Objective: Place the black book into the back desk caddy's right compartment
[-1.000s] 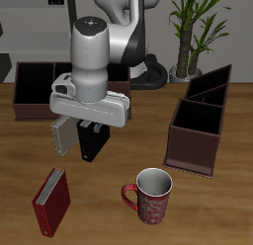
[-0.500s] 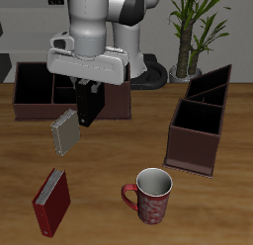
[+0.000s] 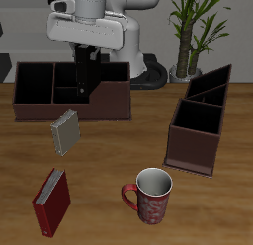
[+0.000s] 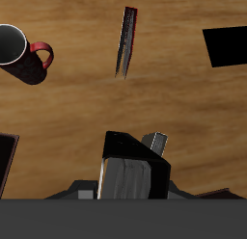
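Black book (image 3: 82,79) hangs upright from the fingers (image 4: 154,143), which are clamped narrow on its top edge; it sits upper left of centre in the exterior frame, lifted clear of the desk (image 3: 119,160). At far left of that frame, red book (image 3: 51,202) lies low and grey book (image 3: 65,130) above it, both loose on the desk and not involved. Back desk caddy (image 3: 30,109) runs along the upper left, and the book looks to hang about over its small middle sections, though height makes that hard to judge. Right compartment (image 3: 111,87) is the next cell toward frame centre. To do it well: shift the book a little toward centre until it is fully over that cell, keep it vertical and parallel to the divider, lower it past the rim, then let go low so it doesn't tip into a middle section. Mug (image 3: 153,195) and tall caddy (image 3: 196,130), lower centre and right, are well apart from the path.
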Controlling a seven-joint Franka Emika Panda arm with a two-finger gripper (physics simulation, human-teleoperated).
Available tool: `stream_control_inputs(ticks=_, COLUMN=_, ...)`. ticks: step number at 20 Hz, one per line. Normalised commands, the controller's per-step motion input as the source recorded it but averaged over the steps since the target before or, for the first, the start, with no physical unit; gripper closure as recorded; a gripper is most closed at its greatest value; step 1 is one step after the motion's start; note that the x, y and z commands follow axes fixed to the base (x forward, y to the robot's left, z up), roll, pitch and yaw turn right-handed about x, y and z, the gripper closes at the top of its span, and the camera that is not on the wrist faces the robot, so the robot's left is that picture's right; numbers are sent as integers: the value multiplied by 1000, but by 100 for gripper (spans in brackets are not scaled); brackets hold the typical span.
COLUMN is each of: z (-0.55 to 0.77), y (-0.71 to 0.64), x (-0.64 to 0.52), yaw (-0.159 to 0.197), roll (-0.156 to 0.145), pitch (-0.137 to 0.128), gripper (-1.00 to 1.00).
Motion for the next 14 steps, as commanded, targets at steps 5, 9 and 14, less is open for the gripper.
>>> stream_control_inputs(ticks=5, z=348, y=26, x=-560, yaw=40, roll=-7, pitch=-35, gripper=100)
stream_control_inputs(ticks=9, z=242, y=54, x=-549, yaw=66, roll=0, pitch=-13, gripper=100)
stream_control_inputs(ticks=14, z=145, y=39, x=-444, yaw=58, roll=-4, pitch=-21, gripper=100)
